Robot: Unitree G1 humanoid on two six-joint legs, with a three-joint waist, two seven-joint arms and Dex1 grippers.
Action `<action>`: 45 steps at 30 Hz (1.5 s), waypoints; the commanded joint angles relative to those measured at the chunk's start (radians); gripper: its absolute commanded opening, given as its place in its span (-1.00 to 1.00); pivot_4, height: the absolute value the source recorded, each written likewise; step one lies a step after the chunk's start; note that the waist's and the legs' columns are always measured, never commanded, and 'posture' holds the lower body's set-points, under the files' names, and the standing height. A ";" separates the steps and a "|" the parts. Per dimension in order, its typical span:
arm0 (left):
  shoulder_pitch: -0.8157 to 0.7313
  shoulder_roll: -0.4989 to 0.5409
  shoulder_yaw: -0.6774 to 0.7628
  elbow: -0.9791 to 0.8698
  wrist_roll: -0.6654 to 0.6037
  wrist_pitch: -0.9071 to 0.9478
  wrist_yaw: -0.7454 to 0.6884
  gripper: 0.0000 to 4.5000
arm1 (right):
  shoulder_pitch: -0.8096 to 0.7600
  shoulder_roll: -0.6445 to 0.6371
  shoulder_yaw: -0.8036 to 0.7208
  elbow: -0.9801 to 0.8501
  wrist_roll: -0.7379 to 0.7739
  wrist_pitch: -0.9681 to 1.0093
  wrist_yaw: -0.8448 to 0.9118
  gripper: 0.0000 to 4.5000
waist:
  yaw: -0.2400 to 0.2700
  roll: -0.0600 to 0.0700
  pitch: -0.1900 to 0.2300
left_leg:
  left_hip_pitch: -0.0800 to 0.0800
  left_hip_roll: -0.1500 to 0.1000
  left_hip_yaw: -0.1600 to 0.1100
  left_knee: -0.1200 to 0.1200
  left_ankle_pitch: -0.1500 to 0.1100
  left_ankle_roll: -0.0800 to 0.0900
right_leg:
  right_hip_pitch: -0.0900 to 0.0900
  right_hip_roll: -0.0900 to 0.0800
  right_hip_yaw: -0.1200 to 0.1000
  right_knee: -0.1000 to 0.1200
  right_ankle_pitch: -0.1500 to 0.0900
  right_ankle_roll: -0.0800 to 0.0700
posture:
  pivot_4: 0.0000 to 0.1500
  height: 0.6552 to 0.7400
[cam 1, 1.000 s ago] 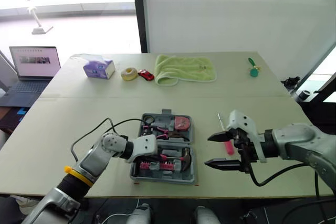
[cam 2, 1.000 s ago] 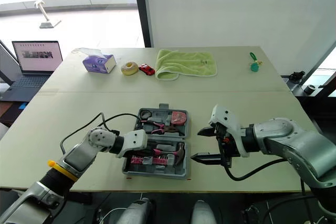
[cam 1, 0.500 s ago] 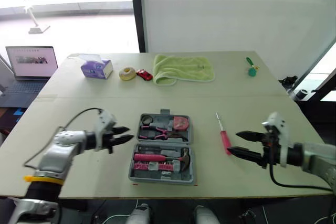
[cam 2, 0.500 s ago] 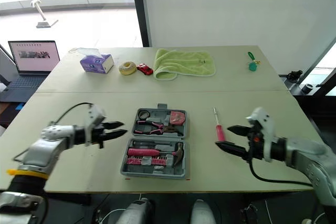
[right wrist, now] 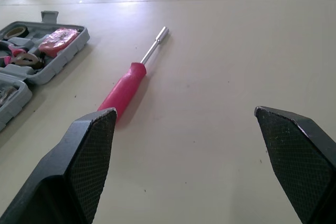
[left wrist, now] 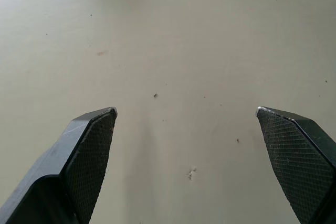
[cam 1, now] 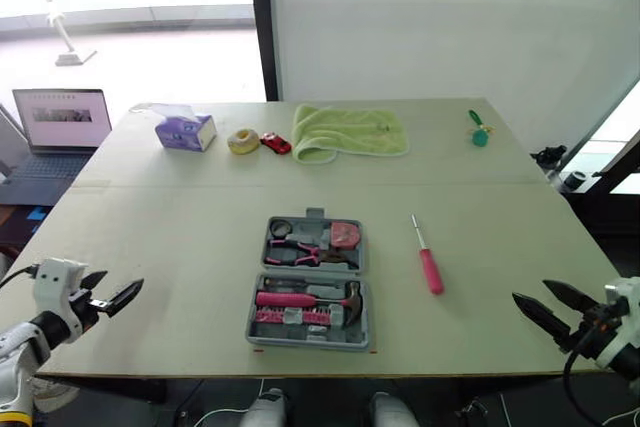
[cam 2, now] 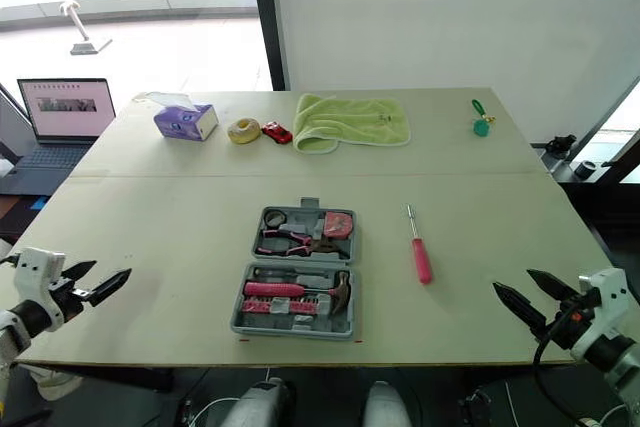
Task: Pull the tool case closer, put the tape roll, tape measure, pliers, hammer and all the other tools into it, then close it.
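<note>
**Tool case** point(cam 1: 300, 341): grey, lid lying open, on the middle of the desk point(cam 1: 170, 227) near its front edge. It holds a hammer point(cam 1: 300, 299), pliers point(cam 1: 305, 250) and a tape measure point(cam 1: 346, 234).

**Pink-handled screwdriver** point(cam 1: 431, 270): loose on the desk between the case and the right edge, touching nothing.

**Left gripper** point(cam 1: 118, 283): at the front left corner, fingers spread, empty.

**Right gripper** point(cam 1: 530, 290): at the front right corner, fingers spread, empty.

**Along the far edge**: tissue box point(cam 1: 186, 131), yellow roll point(cam 1: 245, 141), red toy car point(cam 1: 278, 143), green towel point(cam 1: 350, 132), green key tag point(cam 1: 480, 133).
</note>
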 commanded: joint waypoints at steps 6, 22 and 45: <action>-0.159 0.057 -0.151 -0.261 -0.119 0.210 -0.179 0.98 | -0.322 -0.126 0.186 -0.158 -0.051 0.263 -0.204 1.00 | -0.002 0.000 0.000 | -0.001 0.000 0.000 0.000 0.000 0.000 | -0.001 0.000 0.000 0.001 0.002 0.003 | 1.00 1.00; -0.281 0.183 -0.445 -0.701 -0.077 0.351 -0.279 0.98 | -0.810 -0.017 0.582 -0.121 -0.243 1.031 -0.580 1.00 | -0.024 0.001 0.003 | -0.003 0.000 0.003 -0.004 0.000 -0.001 | -0.007 0.001 0.002 0.001 0.002 0.003 | 1.00 1.00; -0.221 0.154 -0.467 -0.745 -0.070 0.363 -0.214 1.00 | -0.817 0.179 0.567 0.011 -0.315 1.014 -0.685 -0.84 | -0.029 0.003 0.004 | -0.002 0.000 0.004 -0.004 0.000 -0.001 | -0.008 0.002 0.004 0.003 0.003 0.003 | 1.00 1.00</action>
